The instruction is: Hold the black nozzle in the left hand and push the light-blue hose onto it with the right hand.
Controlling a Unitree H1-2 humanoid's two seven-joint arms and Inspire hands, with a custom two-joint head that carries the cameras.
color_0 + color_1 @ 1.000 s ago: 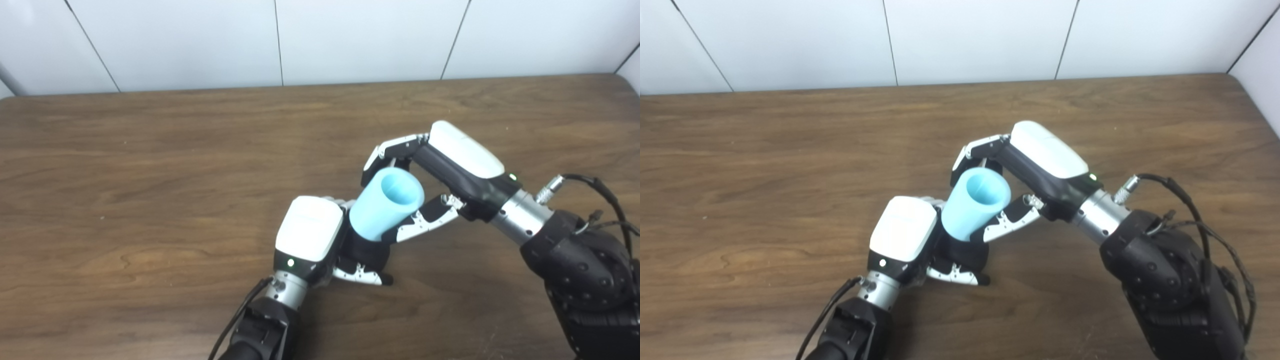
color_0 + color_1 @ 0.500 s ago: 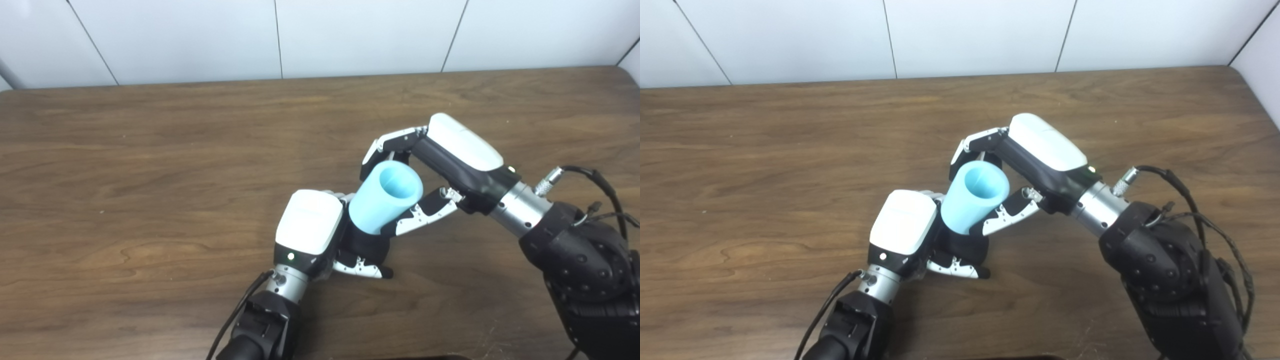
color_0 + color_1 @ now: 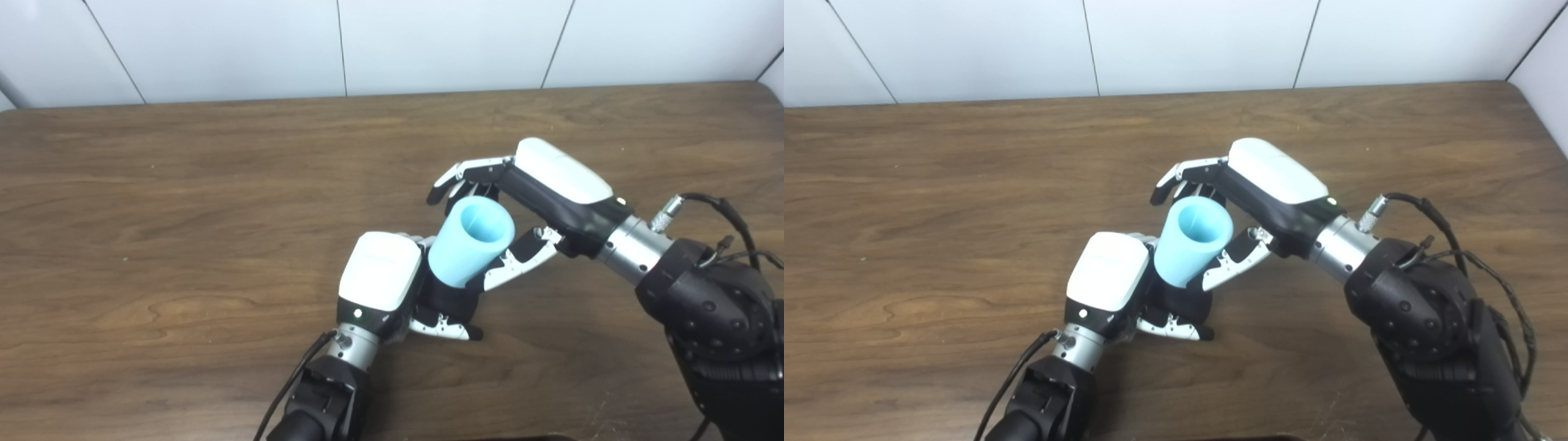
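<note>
I see the left hand [image 3: 392, 288] low at the table's centre, fingers wrapped around the black nozzle [image 3: 450, 300], which shows only as a dark body between the palm and the thumb at the hand's 3 o'clock side. The light-blue hose [image 3: 470, 242] sits on the nozzle's upper end and rises tilted toward 1 o'clock, its open mouth facing up and toward the camera. How far the hose is seated on the nozzle I cannot tell; the joint is hidden by the left hand's fingers.

The right hand [image 3: 539, 196] lies at 2 o'clock from the left hand. Its fingers [image 3: 456, 180] are spread and lifted off the hose, reaching past the rim at 11 o'clock with a visible gap. Its thumb [image 3: 517, 263] lies along the hose's lower right side; whether it touches I cannot confirm. I record the right hand as released, holding nothing.

The wooden table [image 3: 153, 214] carries both hands; the white panelled wall [image 3: 245, 49] stands at 12 o'clock.
</note>
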